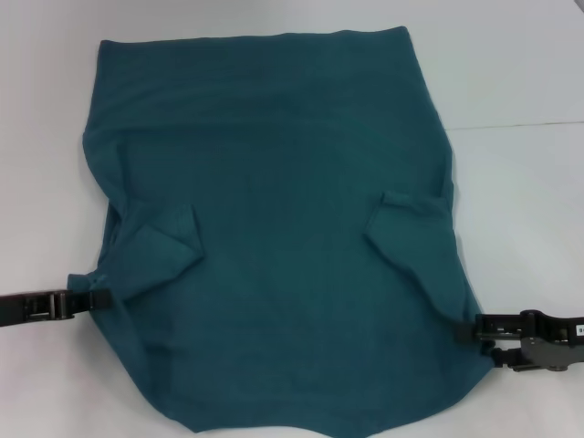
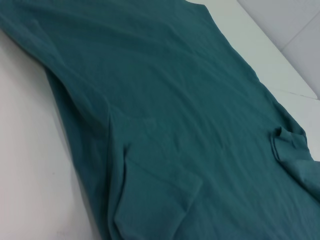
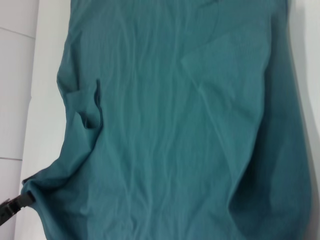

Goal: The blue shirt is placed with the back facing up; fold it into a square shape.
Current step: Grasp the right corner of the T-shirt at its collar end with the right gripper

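Note:
The blue shirt (image 1: 283, 228) lies flat on the white table, plain side up, with both sleeves folded inward over the body. The left sleeve flap (image 1: 160, 242) and the right sleeve flap (image 1: 411, 224) rest on top of the cloth. My left gripper (image 1: 96, 297) is at the shirt's left edge below the sleeve, shut on the fabric, which is drawn to a point there. From across the shirt, the right wrist view shows the left gripper (image 3: 20, 200) pinching that edge. My right gripper (image 1: 470, 328) is open at the shirt's right edge, low on that side.
The white table (image 1: 520, 210) extends around the shirt on the left, right and far sides. A seam line (image 1: 520, 125) crosses the table at the right. The shirt's neckline reaches the bottom of the head view.

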You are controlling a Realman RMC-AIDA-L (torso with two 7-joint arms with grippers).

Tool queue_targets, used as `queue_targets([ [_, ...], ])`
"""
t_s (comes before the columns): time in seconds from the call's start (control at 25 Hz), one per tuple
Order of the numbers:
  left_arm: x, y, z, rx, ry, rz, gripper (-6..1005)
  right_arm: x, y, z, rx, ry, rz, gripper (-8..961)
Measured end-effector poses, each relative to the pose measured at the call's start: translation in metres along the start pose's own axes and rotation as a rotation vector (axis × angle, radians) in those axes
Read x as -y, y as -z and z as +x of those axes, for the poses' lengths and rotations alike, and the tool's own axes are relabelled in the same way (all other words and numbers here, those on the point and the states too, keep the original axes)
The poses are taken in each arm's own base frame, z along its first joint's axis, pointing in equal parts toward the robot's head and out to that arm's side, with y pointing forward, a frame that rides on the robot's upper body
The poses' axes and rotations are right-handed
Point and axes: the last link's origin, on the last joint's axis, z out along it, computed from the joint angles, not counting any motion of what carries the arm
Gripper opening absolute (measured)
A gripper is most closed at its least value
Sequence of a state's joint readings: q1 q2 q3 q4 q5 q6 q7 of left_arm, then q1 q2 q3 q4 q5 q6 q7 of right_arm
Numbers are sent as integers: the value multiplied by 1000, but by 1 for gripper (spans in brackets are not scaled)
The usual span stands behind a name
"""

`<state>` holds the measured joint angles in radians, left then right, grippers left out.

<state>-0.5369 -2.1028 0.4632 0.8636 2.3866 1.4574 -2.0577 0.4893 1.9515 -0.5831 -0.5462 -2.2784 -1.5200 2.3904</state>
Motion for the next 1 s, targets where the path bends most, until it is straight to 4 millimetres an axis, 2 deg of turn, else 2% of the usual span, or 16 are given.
queue_targets([
  [0.52, 1, -1, 1, -4, 0, 6, 85, -3, -5, 1, -20, 7, -2, 924],
  [0.96, 1, -1, 1, -4, 2, 6, 85, -3, -7, 2, -27, -1, -4, 896],
  [1.0, 1, -1, 1, -4, 2, 6, 85, -2, -7, 2, -26, -3, -3, 865],
])
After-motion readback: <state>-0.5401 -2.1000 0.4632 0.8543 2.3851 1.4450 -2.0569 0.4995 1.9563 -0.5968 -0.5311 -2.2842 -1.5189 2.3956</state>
